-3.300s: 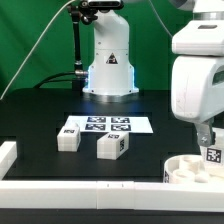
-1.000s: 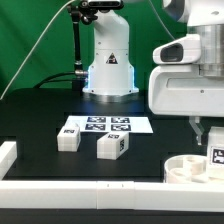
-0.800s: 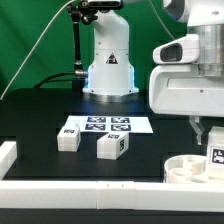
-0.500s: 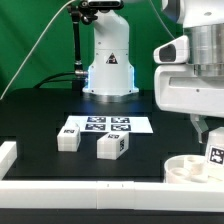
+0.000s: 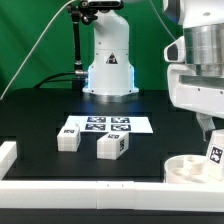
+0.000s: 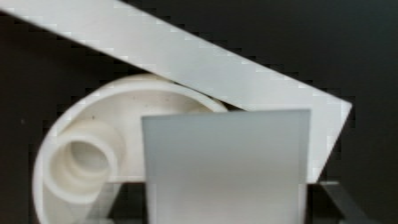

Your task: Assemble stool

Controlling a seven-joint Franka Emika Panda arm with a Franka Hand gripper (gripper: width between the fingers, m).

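The round white stool seat lies in the front corner at the exterior view's right, holes up. My gripper hangs just above it, shut on a white stool leg with a tag. In the wrist view the leg fills the gap between my dark fingers, with the seat right behind it. Two more tagged legs lie loose on the black table at the exterior view's left.
The marker board lies flat behind the loose legs. A long white rail runs along the front edge, and another piece sits at the left. The rail passes close by the seat. The arm's base stands at the back.
The hand has turned almost in place, with the leg now held over the seat. The loose legs have not moved.
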